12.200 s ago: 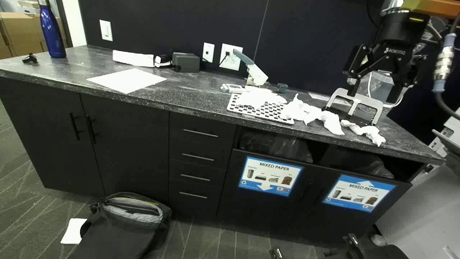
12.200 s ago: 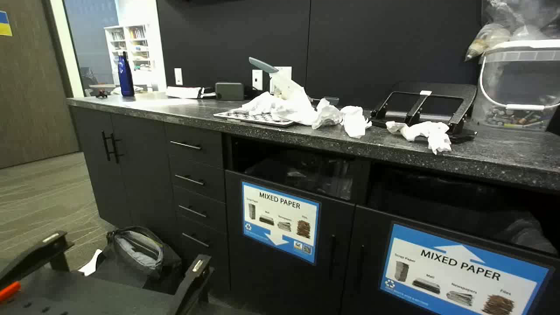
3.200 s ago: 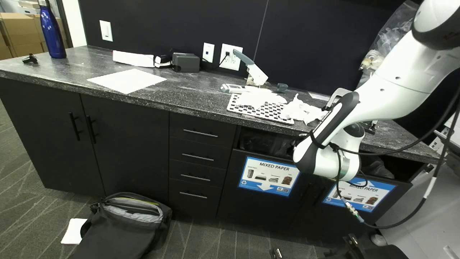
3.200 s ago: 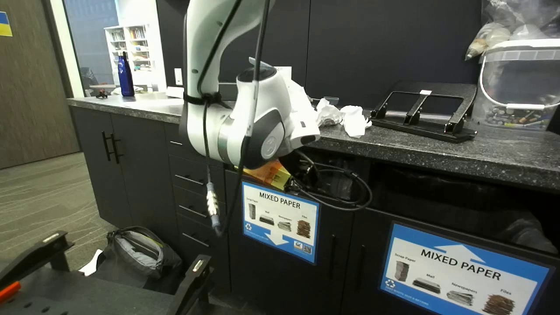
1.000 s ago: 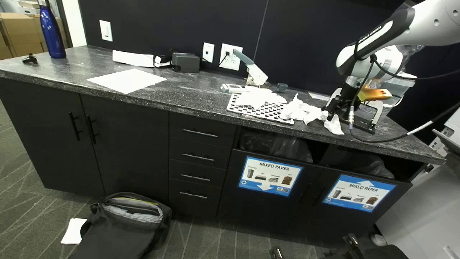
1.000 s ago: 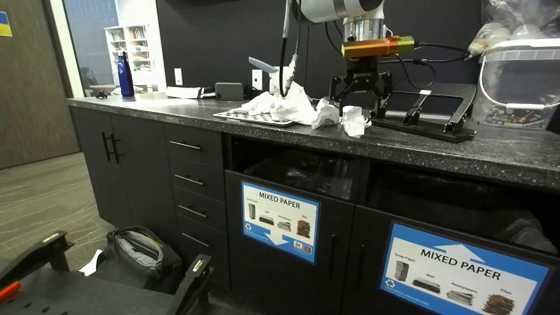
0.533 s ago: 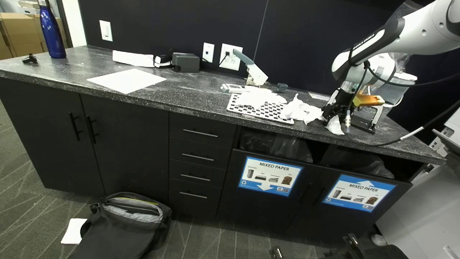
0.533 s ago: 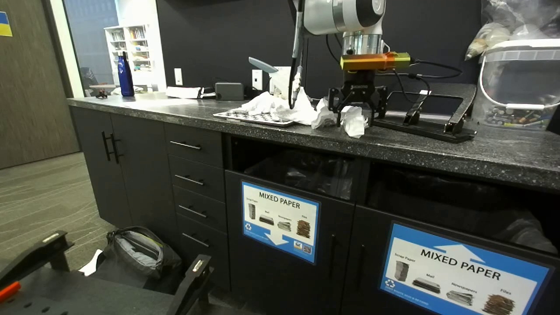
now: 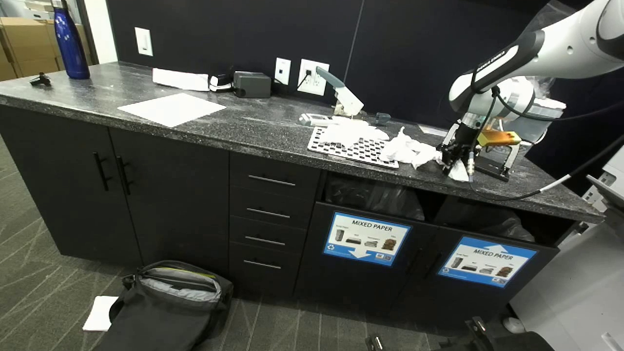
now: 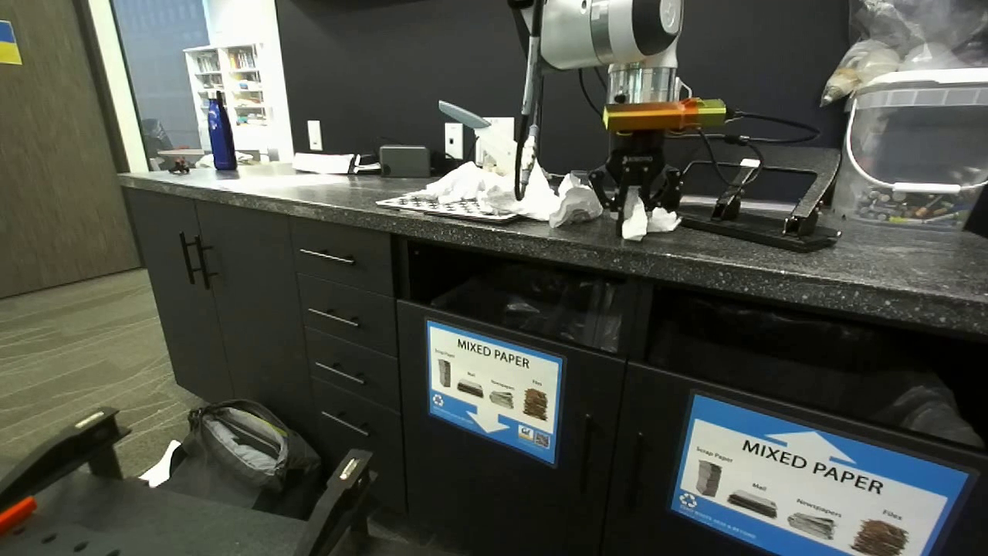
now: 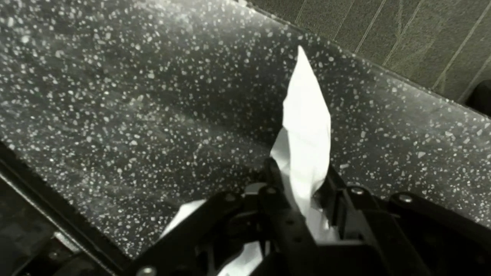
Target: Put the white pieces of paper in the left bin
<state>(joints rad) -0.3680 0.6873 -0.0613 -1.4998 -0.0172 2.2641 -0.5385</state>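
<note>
Right — the Robotiq gripper is pointing down at the speckled countertop, its jaws standing close together and pinching a crumpled white paper scrap. The scrap's pointed end is sticking out toward the countertop's front edge. Another crumpled scrap is lying just beside the gripper, and more torn white paper is resting on the black-dotted sheet. Down below — the left bin is showing its downward-arrow MIXED PAPER label.

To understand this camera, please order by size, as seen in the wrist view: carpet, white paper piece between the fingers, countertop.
1. countertop
2. carpet, top right
3. white paper piece, partly hidden by gripper
</note>
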